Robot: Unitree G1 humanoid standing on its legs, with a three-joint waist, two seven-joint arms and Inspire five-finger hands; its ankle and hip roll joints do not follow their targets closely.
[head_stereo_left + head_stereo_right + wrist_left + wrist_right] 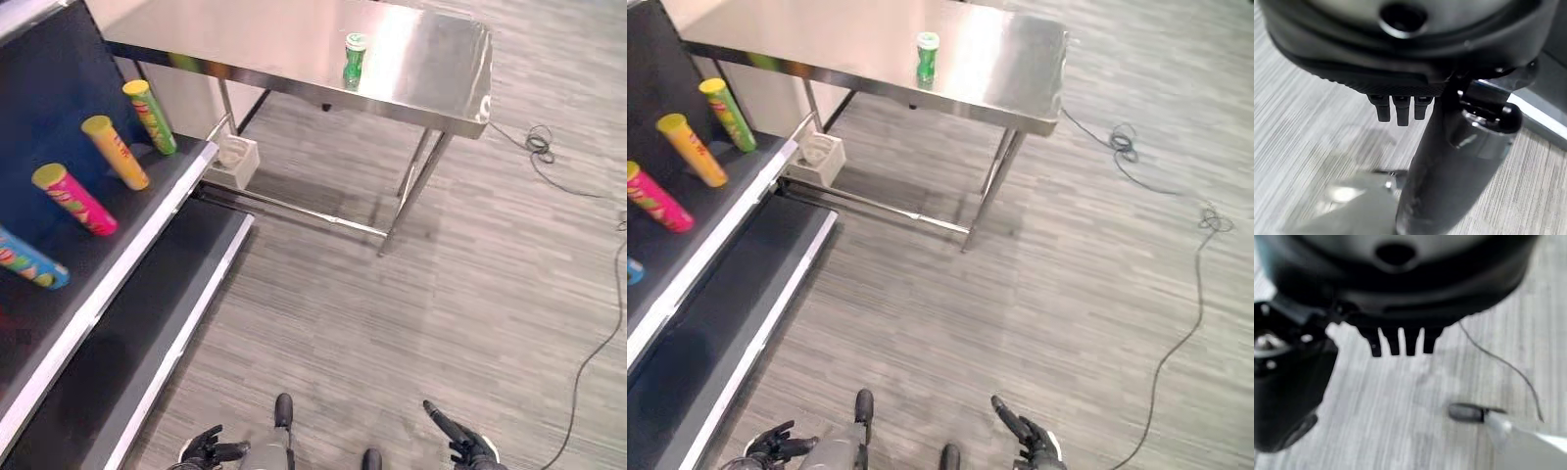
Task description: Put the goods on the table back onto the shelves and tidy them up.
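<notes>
A green can (pixel 355 57) stands upright on the steel table (pixel 294 39) at the far side, near its front edge. On the upper board of the dark shelf (pixel 118 284) to my left stand a green tube (pixel 150 116), an orange tube (pixel 116 151), a pink tube (pixel 73 199) and a blue tube (pixel 29 259), all upright. My left hand (pixel 204 450) and right hand (pixel 468 448) hang low over the floor, far from the can. Each is open, with relaxed fingers (pixel 1397 111) holding nothing; the right hand's fingers (pixel 1400 345) point at bare floor.
A white box (pixel 235 160) sits on the floor between the shelf's end and the table's legs (pixel 411 191). The lower shelf board (pixel 147 352) carries nothing. Grey plank floor stretches between me and the table.
</notes>
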